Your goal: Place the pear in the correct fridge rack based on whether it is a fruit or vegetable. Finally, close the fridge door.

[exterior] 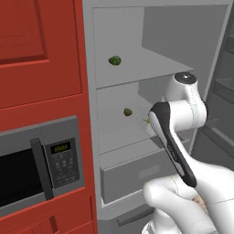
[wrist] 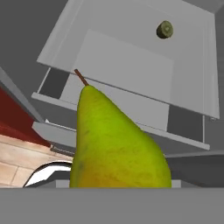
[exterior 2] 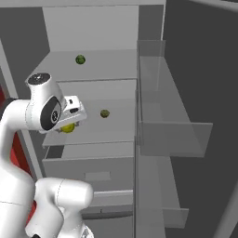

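Yellow-green, the pear (wrist: 114, 144) is held in the closed fingers just in front of the fridge's middle shelf (exterior: 123, 135), beside the brownish-olive lump (exterior: 128, 111), and could be dropped short or knocked against the shelf lip if released early.

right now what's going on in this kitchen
The robot arm holds a yellow-green pear in its shut gripper, at the front of the open fridge's middle shelf. A brownish lump lies on that shelf, a dark green one on the shelf above. The fridge door stands wide open.
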You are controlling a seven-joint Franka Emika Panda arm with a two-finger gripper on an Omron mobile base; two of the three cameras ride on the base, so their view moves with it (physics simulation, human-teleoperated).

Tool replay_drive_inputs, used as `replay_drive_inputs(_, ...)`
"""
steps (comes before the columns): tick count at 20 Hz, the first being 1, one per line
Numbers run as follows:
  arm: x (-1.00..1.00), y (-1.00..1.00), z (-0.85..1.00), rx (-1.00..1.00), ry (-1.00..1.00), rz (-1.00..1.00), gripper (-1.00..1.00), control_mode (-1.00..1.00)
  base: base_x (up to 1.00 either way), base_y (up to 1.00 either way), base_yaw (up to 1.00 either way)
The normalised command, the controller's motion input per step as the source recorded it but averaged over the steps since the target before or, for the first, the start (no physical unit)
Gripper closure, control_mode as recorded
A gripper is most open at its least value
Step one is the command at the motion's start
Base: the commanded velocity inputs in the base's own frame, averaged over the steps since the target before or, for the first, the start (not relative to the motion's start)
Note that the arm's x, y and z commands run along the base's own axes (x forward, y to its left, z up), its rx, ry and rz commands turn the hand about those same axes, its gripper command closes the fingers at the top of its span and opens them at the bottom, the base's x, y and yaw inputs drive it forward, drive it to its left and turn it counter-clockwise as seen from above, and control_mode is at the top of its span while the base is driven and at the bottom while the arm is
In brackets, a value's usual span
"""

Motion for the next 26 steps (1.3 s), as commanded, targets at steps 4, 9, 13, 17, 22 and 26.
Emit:
replay_drive_inputs(4, 0.29, 0.0, 1.0, 0.0, -0.11, -0.05, 1.0, -1.0, 0.0, 0.0, 0.0)
replay_drive_inputs(9, 0.16, 0.01, 1.0, -0.02, -0.21, 0.0, 1.0, -1.0, 0.0, 0.0, 0.0)
replay_drive_inputs(13, 0.01, 0.03, 0.51, -0.02, -0.26, 0.0, 1.0, -1.0, 0.0, 0.0, 0.0)
replay_drive_inputs(17, 0.12, 0.04, 0.0, 0.0, -0.24, 0.01, 1.0, -1.0, 0.0, 0.0, 0.0)
replay_drive_inputs(22, 0.42, 0.09, 0.0, 0.0, -0.14, 0.09, 1.0, -1.0, 0.0, 0.0, 0.0)
replay_drive_inputs(26, 0.02, -0.16, -0.08, 0.0, -0.01, 0.04, 1.0, -1.0, 0.0, 0.0, 0.0)
